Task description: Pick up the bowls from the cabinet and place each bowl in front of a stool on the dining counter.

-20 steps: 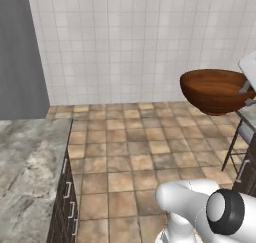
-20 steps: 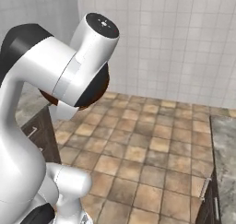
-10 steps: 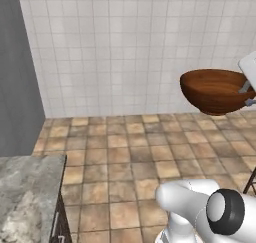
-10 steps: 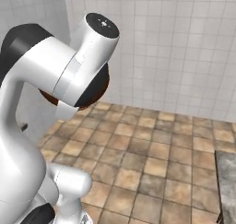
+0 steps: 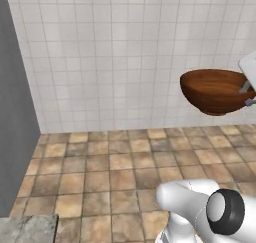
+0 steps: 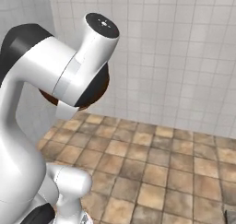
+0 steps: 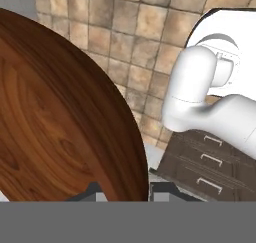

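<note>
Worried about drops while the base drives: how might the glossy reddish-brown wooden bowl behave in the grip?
The glossy reddish-brown wooden bowl looks rigid, so probably won't flex. Its polished finish may be slippery. The end effector pinches only its rim, so it could tilt.

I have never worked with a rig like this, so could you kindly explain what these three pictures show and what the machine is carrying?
It is a rendered kitchen with a white robot arm on a driving base. Two pictures come from cameras on the base, behind the arm to its left and right; the third looks along the gripper. The gripper holds a glossy wooden bowl by its rim, high above the tiled floor and before a white tiled wall. A corner of a stone counter shows at lower left.
</note>
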